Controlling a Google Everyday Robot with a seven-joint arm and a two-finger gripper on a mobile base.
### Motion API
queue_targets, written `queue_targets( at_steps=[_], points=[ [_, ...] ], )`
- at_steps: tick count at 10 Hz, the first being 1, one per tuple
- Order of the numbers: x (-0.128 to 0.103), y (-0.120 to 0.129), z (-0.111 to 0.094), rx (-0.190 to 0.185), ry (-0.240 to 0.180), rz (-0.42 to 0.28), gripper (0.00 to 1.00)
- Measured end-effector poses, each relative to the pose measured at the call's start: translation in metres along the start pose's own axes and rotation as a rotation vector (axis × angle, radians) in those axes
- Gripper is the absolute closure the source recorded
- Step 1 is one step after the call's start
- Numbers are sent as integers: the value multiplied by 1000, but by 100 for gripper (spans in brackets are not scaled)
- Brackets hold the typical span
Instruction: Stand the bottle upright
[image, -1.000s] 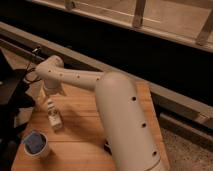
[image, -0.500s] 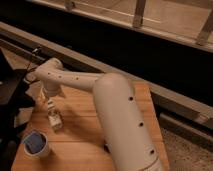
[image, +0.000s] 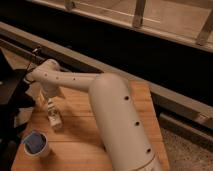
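Note:
The small white bottle with dark label markings is on the wooden table, left of the middle, and looks close to upright. My gripper hangs from the white arm directly above the bottle, at or just over its top. I cannot tell if it touches the bottle.
A white cup with a blue inside stands at the table's front left, close to the bottle. Dark equipment sits off the table's left edge. A dark wall and a railing run behind the table.
Almost nothing has changed. The gripper stays over the bottle, and the bottle and cup have not moved.

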Motion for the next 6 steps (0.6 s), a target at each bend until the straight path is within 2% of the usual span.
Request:
queue_targets(
  at_steps=[2,6],
  points=[
    [-1,-3,4,-3,-3,-6,20],
    [-5,-7,7,-54,-36,-20,20]
  ],
)
